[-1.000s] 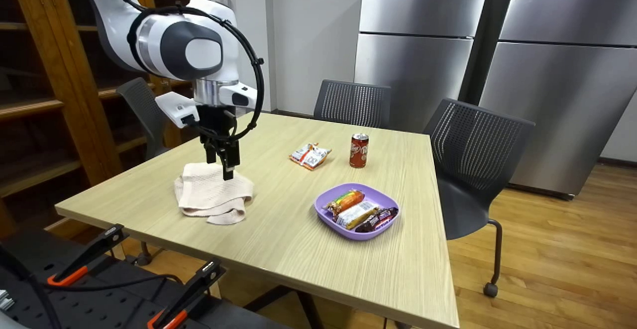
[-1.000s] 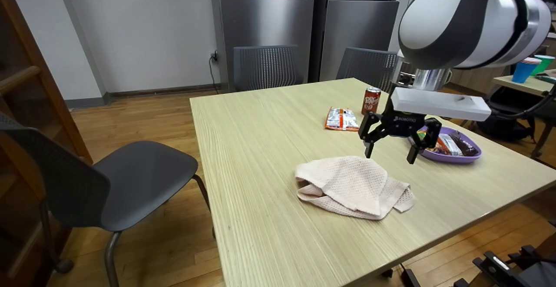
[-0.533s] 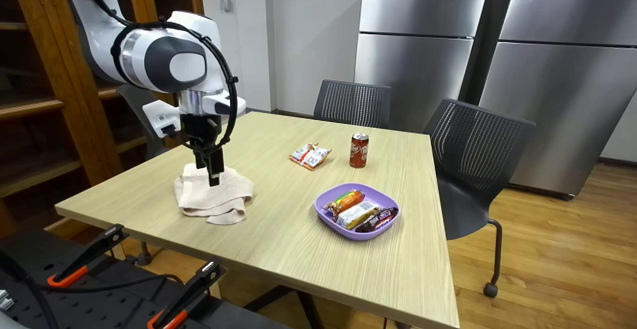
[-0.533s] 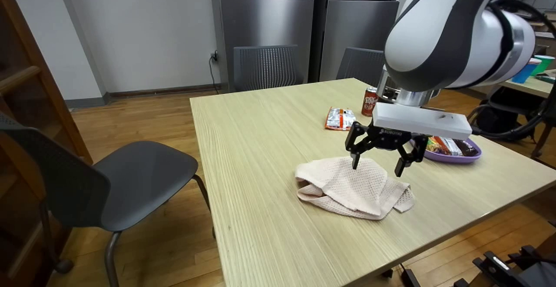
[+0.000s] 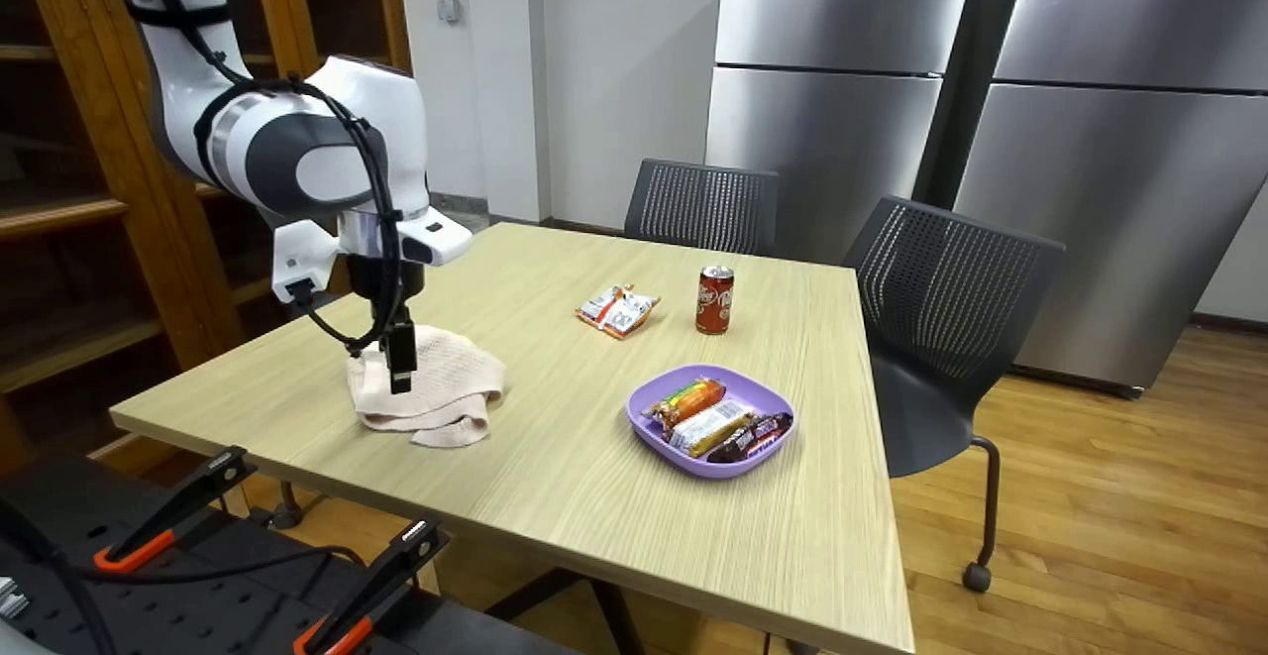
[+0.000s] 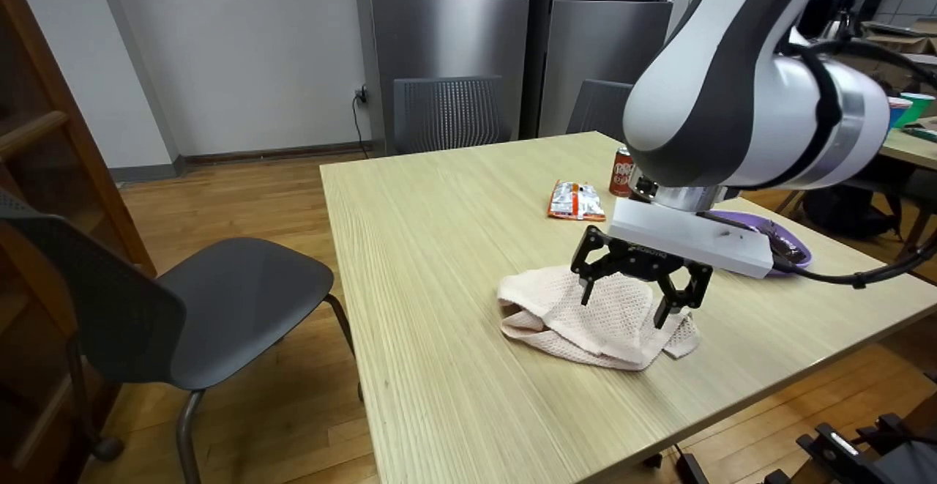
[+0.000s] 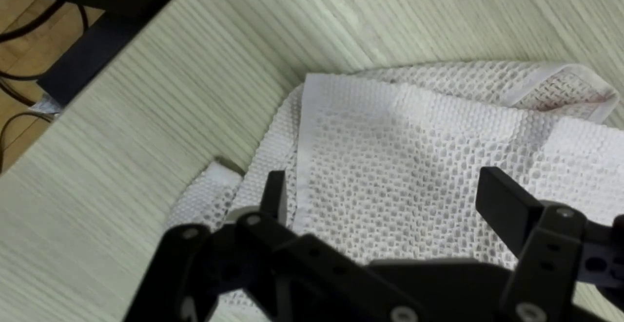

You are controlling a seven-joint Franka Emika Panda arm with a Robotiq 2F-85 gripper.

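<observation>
lying under the spread tool [image 6: 623,313], pale rumpled cloth [image 7: 395,166]

- Two tall stainless-steel refrigerators [image 5: 827,150] are standing at the back, reflecting soft vertical streaks of light.
- A pale wall [image 6: 249,52] is rising beside them, meeting a honey-colored plank floor [image 6: 263,198].
- Dark gray chairs [image 5: 946,308] with perforated backs are standing around a light wood-grain table [image 6: 439,250].
- A tall brown wooden cabinet [image 5: 139,169] is filling one side.
- In an exterior view, what may be a second table [image 6: 904,149] is showing at the far side, partly hidden.
</observation>
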